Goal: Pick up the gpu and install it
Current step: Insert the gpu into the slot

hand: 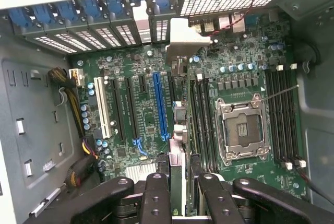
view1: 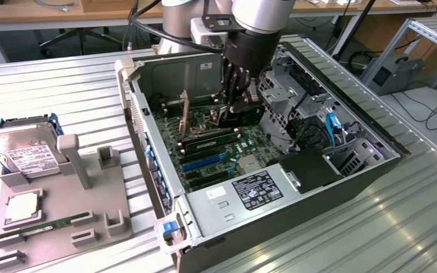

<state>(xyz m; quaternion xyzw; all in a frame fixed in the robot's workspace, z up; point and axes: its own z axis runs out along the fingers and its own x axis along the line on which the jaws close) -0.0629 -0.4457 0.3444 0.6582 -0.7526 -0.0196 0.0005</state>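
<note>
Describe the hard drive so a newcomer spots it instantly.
Start at the open PC case; the grey parts fixture lies beside it, toward the exterior view's left. The hard drive sits at the fixture's far end in a blue frame: silver with a white label, bigger than the square CPU and the green RAM stick nearer the camera.

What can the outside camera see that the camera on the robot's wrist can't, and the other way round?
Exterior view: the hard drive, a chip and a RAM stick on the grey holder beside the computer case. Wrist view: the empty processor socket. Both: the motherboard, and the gripper holding the gpu over it.
</note>
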